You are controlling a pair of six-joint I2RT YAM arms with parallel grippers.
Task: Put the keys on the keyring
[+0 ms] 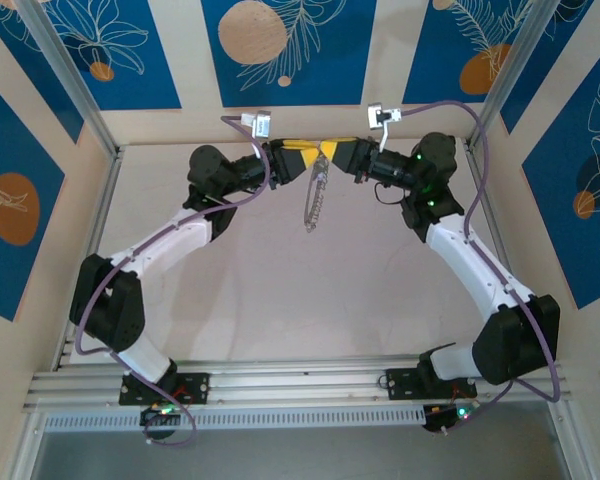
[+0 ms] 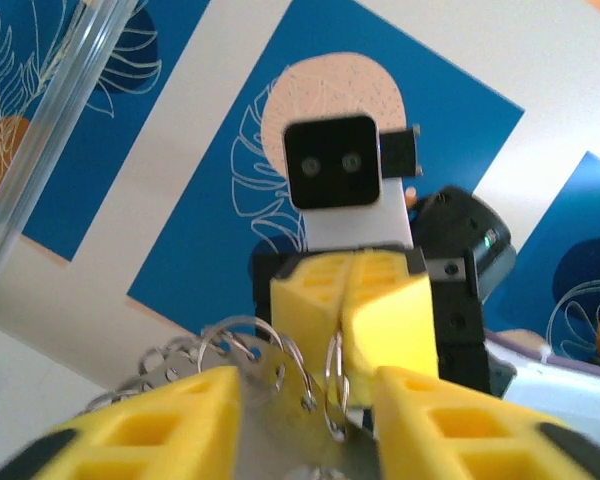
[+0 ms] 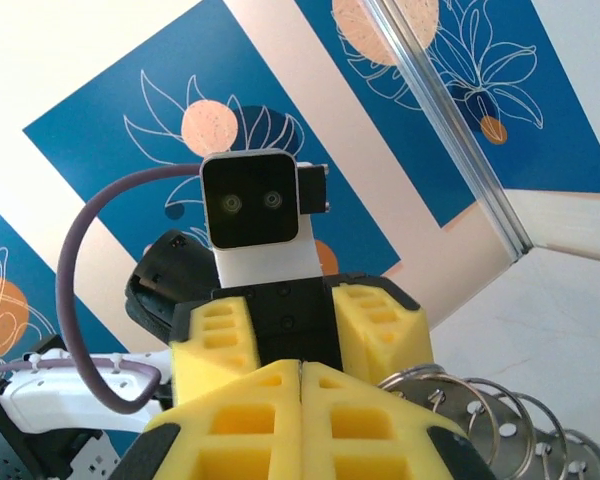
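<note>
Blue leaf-printed panels point(image 1: 110, 50) are walling in a pale table point(image 1: 270, 300), and both arms are reaching to the upper middle of the top view, meeting nose to nose.

At the bottom of the left wrist view, the left gripper point(image 2: 305, 400) is showing its yellow fingers point(image 2: 150, 425) apart. The grey band of the keyring point(image 2: 275, 385) is running between them, but they are not pressing on it.

Facing it in the middle of that frame, the right gripper point(image 2: 348, 300) is pressing its fingers flat together. Its tips are sitting just above one silver loop point(image 2: 335, 375), and anything thin pinched there is hidden.

Lower in the top view, the ring is hanging edge-on beneath the meeting point, clear of the table, so one of the grippers is probably carrying it. Lifting it this way is likely letting the loops dangle free, with one arm steadying the hoop while the other is working at a loop.
</note>
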